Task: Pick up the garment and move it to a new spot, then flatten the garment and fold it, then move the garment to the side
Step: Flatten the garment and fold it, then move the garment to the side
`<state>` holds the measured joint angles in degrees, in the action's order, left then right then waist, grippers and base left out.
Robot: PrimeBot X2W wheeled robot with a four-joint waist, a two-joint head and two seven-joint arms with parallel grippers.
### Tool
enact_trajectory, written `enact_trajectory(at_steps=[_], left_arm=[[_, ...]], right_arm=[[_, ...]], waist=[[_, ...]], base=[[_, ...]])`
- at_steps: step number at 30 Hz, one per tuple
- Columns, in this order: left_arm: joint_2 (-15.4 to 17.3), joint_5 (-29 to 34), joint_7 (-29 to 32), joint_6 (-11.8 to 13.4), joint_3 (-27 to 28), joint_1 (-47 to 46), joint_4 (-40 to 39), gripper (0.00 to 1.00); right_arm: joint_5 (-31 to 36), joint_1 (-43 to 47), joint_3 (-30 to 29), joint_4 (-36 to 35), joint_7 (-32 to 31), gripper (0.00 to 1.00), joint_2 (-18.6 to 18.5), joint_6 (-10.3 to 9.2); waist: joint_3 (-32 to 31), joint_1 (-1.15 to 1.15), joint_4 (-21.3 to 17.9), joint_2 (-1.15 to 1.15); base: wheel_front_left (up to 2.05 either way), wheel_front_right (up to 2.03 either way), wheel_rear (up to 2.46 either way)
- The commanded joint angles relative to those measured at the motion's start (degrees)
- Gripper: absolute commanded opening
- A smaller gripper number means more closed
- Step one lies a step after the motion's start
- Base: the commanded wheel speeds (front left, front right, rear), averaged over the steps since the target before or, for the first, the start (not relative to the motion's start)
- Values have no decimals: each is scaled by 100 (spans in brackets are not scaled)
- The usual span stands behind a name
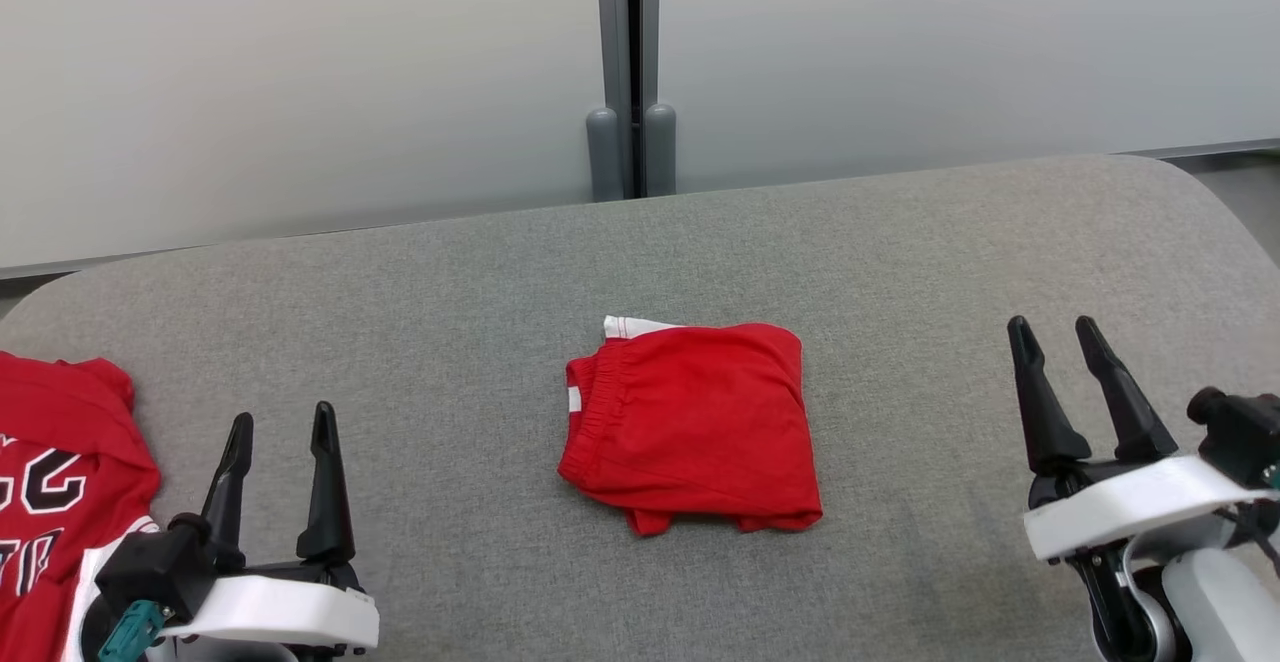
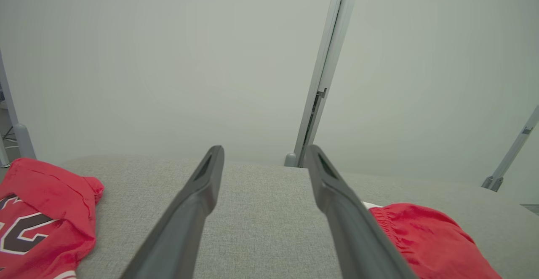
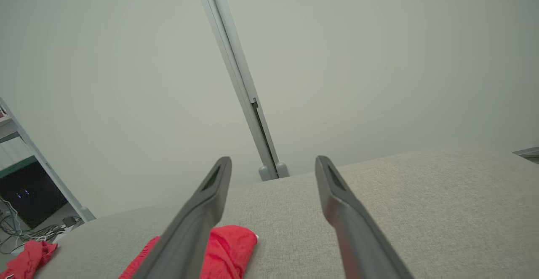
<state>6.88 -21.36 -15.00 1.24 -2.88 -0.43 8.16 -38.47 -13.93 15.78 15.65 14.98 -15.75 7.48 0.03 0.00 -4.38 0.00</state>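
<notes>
Nearest me, my left pincer [image 1: 282, 415] is low on the left, fingers spread wide, nothing between them. In its own wrist view the left pincer [image 2: 263, 149] shows bare grey fabric in the gap. Just to its left lies a red jersey [image 1: 60, 462] with dark white-edged numbers, rumpled, at the worktop's left end; the jersey [image 2: 38, 211] is close to that pincer but not touching it.

My right pincer [image 1: 1052, 322] is low on the right, also wide open and empty, fingers angled up and slightly left. From the right wrist view the pincer [image 3: 273, 159] is above bare fabric.

The red shorts [image 1: 690, 427] lie between the two pincers, mid-worktop, well apart from both. They are folded into a rough square, with the elastic waistband and a bit of white trim on the left side. The shorts [image 2: 425, 239] sit right of my left fingers, and the shorts [image 3: 229, 249] are partly behind my right pincer's left finger.

The worktop [image 1: 900, 262] is grey, cloth-covered, with rounded far corners. Behind it are a grey post [image 1: 630, 62] and pale wall panels [image 1: 300, 92].
</notes>
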Motion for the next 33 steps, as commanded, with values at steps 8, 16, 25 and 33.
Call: enact_trajectory(at_steps=[8,16,25,33], left_arm=[[-146,411,-24,-73,35,111,-68,100],[-235,702,-24,-169,74,75,8,100],[-299,857,-24,-275,122,39,64,100],[-333,916,-15,-305,91,82,68,100]], right_arm=[[979,656,-421,6,27,100,327,3],[1192,623,-414,69,28,100,476,3],[1193,548,-330,216,28,100,459,3],[1329,291,-294,619,8,100,580,3]], waist=[[1,0,49,0],[-3,0,55,0],[-28,0,100,0],[10,0,169,0]], base=[[0,0,0],[0,0,0],[0,0,0],[0,0,0]])
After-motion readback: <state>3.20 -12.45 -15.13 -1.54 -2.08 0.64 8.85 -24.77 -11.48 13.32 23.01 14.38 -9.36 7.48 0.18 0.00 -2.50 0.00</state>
